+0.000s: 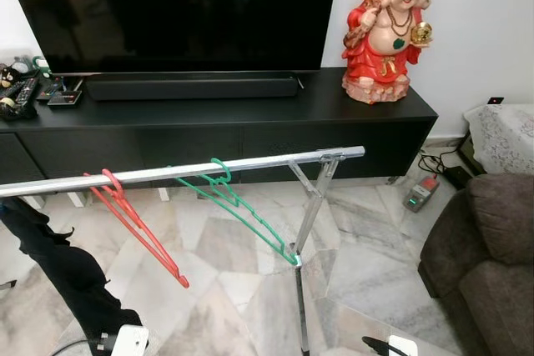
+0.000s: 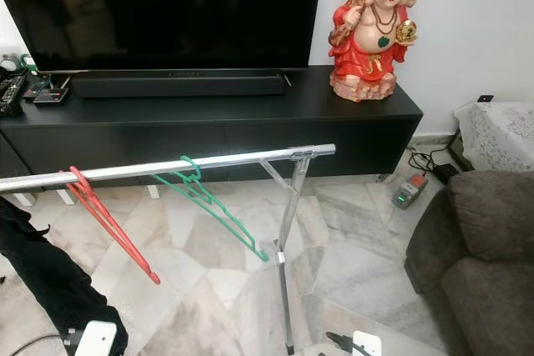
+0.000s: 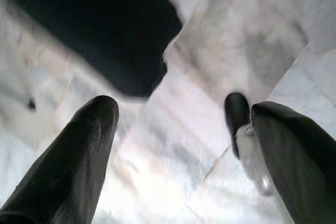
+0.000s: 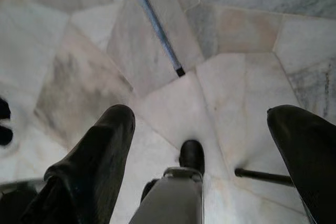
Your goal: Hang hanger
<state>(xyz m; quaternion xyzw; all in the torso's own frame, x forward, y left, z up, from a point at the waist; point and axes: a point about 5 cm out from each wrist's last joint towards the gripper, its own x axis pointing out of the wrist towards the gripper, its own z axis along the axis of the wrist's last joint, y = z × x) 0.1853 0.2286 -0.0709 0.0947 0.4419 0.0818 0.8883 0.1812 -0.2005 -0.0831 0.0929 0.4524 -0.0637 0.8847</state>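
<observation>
A silver clothes rail [image 1: 183,170] runs from the left edge to its end bracket [image 1: 334,156] above a marble floor. On it hang a red hanger [image 1: 133,227] and, to its right, a green hanger [image 1: 246,214], both tilted. A black garment [image 1: 58,264] droops from the rail at the far left. My left gripper [image 3: 181,108] is high over the floor near the black garment [image 3: 105,24], open and holding nothing. My right gripper [image 4: 203,111] is also high over the tiles, open and holding nothing, with a rack leg [image 4: 155,24] beyond it.
The rack's upright post [image 1: 300,289] stands in front of me. Behind it are a black TV console [image 1: 250,114], a TV [image 1: 175,6] and a red statue [image 1: 388,31]. A brown sofa [image 1: 488,248] is on the right, with cables and a charger [image 1: 421,192] on the floor.
</observation>
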